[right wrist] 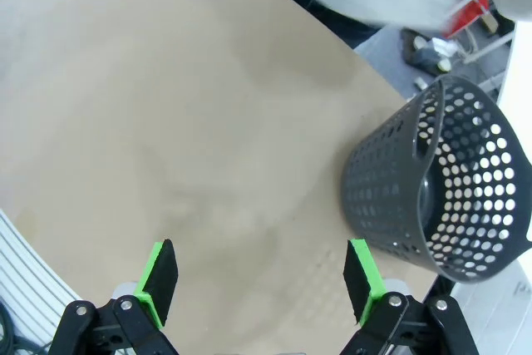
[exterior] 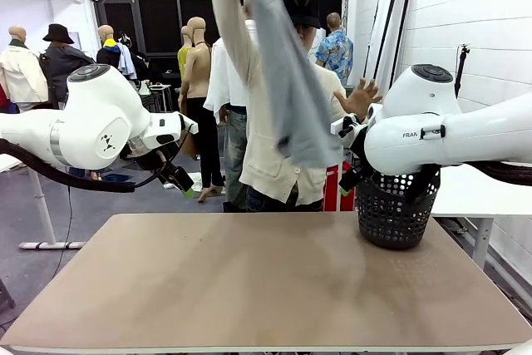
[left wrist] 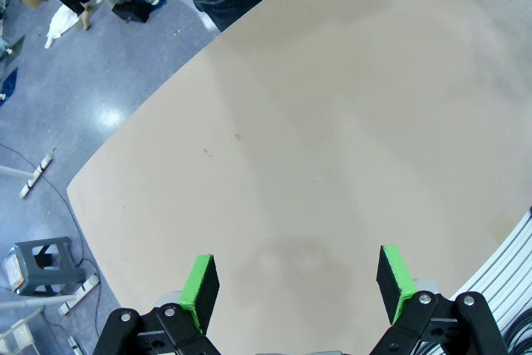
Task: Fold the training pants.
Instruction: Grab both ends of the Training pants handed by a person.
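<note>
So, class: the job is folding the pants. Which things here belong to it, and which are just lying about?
Belong to the job:
pants, held up by the person
table
left gripper, open
right gripper, open

Just lying about:
basket, on the table's right side
stool, on the floor

Place: you're in a robot lab / test hall, not a home.
Walls: bare white block wall [exterior: 499, 31], white boards [exterior: 395, 14] leaning on it.
Floor: shiny grey floor [left wrist: 108, 97], grey stool [left wrist: 41, 259].
Gear: white left arm [exterior: 91, 126] & right arm [exterior: 465, 135] at a plain brown table [exterior: 249, 288].
</note>
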Robot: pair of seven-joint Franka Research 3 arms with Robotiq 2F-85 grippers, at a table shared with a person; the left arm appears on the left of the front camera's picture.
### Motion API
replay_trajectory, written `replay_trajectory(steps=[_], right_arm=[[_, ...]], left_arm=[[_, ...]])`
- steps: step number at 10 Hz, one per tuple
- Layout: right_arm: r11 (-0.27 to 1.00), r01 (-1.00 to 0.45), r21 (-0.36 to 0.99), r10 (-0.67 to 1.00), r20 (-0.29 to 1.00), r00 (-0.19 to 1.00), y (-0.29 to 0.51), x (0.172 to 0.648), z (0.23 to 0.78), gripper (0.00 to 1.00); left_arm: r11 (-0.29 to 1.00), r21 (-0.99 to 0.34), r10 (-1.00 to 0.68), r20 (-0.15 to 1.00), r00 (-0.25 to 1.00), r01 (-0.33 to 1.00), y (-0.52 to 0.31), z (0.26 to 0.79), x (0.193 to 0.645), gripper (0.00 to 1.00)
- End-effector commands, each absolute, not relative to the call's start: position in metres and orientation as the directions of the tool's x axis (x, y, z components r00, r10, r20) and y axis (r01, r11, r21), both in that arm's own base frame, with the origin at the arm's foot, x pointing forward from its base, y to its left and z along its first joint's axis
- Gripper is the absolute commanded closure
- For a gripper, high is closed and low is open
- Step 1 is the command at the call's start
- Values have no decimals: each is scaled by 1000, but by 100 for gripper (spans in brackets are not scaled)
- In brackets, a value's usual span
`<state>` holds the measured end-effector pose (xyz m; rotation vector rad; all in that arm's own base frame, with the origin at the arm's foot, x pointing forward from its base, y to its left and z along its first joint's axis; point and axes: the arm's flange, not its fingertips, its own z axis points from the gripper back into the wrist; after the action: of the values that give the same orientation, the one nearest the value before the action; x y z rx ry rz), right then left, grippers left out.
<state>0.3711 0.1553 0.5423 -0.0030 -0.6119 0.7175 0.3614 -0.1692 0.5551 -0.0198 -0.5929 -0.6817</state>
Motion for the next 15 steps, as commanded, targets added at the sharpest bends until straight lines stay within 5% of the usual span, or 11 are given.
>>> replay_trajectory(steps=[1, 15], right_arm=[[761, -615, -206, 616, 524, 588, 155, 371, 542, 0], [761, -615, -206, 616, 524, 588, 155, 371, 542, 0]], left_arm=[[783, 168, -586, 522, 620, 599, -169, 555, 362, 0], [783, 168, -586, 522, 620, 599, -169, 555, 362, 0]])
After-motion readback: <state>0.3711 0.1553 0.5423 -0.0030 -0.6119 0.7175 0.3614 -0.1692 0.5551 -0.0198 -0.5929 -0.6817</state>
